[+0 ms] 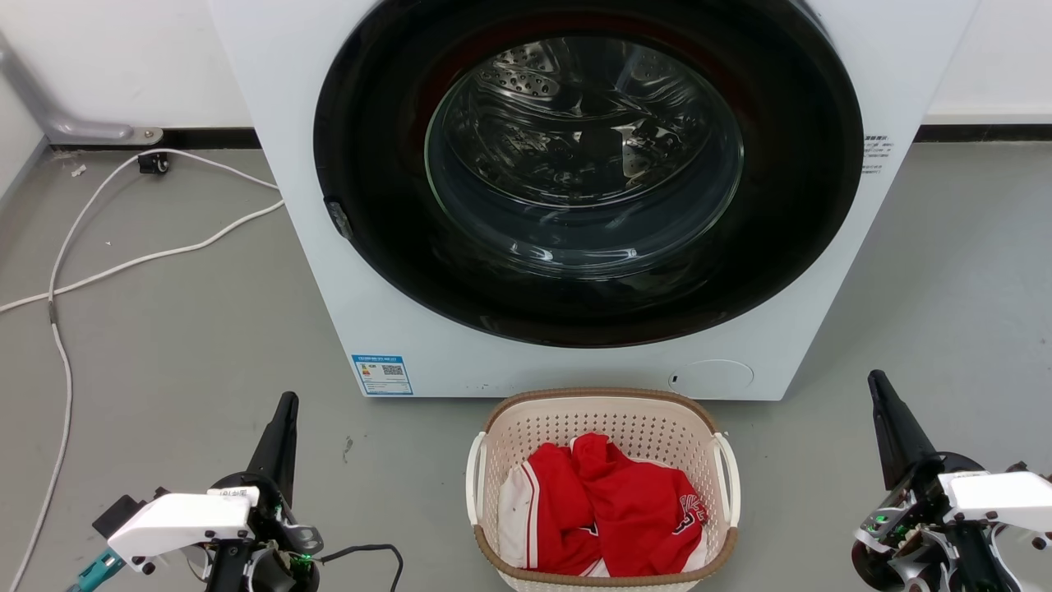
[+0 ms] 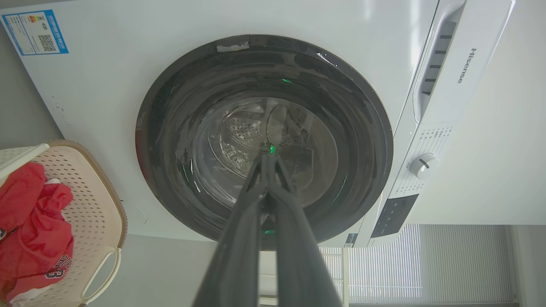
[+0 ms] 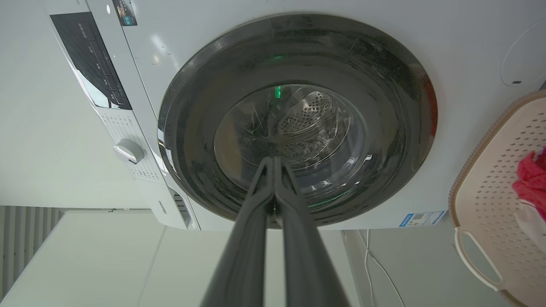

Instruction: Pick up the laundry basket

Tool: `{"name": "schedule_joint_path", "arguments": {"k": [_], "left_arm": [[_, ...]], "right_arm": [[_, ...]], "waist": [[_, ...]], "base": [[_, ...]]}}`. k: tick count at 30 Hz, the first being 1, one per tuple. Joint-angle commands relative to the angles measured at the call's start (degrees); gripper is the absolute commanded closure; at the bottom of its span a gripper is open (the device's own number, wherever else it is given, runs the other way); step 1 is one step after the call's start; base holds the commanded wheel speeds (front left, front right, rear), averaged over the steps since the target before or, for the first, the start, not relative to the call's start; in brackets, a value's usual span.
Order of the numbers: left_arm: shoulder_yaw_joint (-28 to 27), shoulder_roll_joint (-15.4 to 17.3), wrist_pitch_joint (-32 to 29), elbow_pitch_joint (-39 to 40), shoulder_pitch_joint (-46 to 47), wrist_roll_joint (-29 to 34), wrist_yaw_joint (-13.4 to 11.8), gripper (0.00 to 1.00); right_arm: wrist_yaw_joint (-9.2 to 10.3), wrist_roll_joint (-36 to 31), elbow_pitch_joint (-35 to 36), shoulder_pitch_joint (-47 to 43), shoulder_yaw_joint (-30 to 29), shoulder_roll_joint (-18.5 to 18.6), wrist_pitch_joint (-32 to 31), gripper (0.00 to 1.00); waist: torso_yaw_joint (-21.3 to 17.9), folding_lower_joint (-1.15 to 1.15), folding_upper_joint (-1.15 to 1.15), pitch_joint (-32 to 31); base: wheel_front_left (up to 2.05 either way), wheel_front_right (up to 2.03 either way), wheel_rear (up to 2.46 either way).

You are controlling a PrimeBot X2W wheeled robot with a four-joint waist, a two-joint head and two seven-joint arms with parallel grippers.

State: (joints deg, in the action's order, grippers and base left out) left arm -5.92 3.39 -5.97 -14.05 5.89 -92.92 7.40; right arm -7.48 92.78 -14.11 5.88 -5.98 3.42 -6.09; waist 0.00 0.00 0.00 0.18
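The laundry basket (image 1: 593,396) stands on the grey floor (image 1: 164,362) just in front of the washing machine (image 1: 822,329), below its round dark door (image 1: 370,148), and lies between the two end effectors, well apart from each. It holds crumpled red and white clothing (image 1: 625,510) heaped on its bottom, with dark lettering on one fold that is too creased to read. White loop handles sit on the basket's two sides. The left end effector (image 1: 288,403) rests at the lower left with its fingers pressed together and nothing between them; the left wrist view shows the same shut tips (image 2: 268,158) against the door glass. The right end effector (image 1: 878,382), at the lower right, is likewise pressed shut and empty, as its own wrist view confirms (image 3: 273,161). The basket's near rim is just above the bottom edge of the head view, and each wrist view catches only part of it (image 2: 100,200) (image 3: 490,187). Reflections on the glass make the drum's inside hard to make out. A white cable (image 1: 123,263) trails across the floor at the left.
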Motion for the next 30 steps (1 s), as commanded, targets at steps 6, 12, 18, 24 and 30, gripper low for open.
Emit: {"name": "schedule_joint_path", "arguments": {"k": [6,12,18,24,30], "left_arm": [[-0.2,-0.1,-0.4,-0.1,0.6,0.5,0.2,1.0],[-0.3,-0.2,-0.3,-0.1,0.6,0.5,0.2,1.0],[-0.3,-0.2,-0.4,-0.1,0.6,0.4,0.2,1.0],[-0.3,-0.2,-0.4,-0.1,0.6,0.4,0.2,1.0],[-0.2,-0.2,-0.3,0.0,0.0,0.4,0.0,0.0]], "right_arm": [[-0.02,-0.2,-0.1,0.7,-0.2,-0.2,-0.1,1.0],[-0.02,-0.3,-0.1,0.7,-0.2,-0.3,-0.2,1.0],[-0.02,-0.4,-0.1,0.7,-0.2,-0.3,-0.2,1.0],[-0.02,-0.4,-0.1,0.7,-0.3,-0.3,-0.3,1.0],[0.0,-0.1,0.0,0.0,-0.2,-0.1,-0.1,0.0]], "waist": [[0.0,0.0,0.0,0.0],[0.0,0.0,0.0,0.0],[0.0,0.0,0.0,0.0],[0.0,0.0,0.0,0.0],[0.0,0.0,0.0,0.0]], "base": [[0.0,0.0,0.0],[0.0,0.0,0.0],[0.0,0.0,0.0],[0.0,0.0,0.0],[0.0,0.0,0.0]]}}
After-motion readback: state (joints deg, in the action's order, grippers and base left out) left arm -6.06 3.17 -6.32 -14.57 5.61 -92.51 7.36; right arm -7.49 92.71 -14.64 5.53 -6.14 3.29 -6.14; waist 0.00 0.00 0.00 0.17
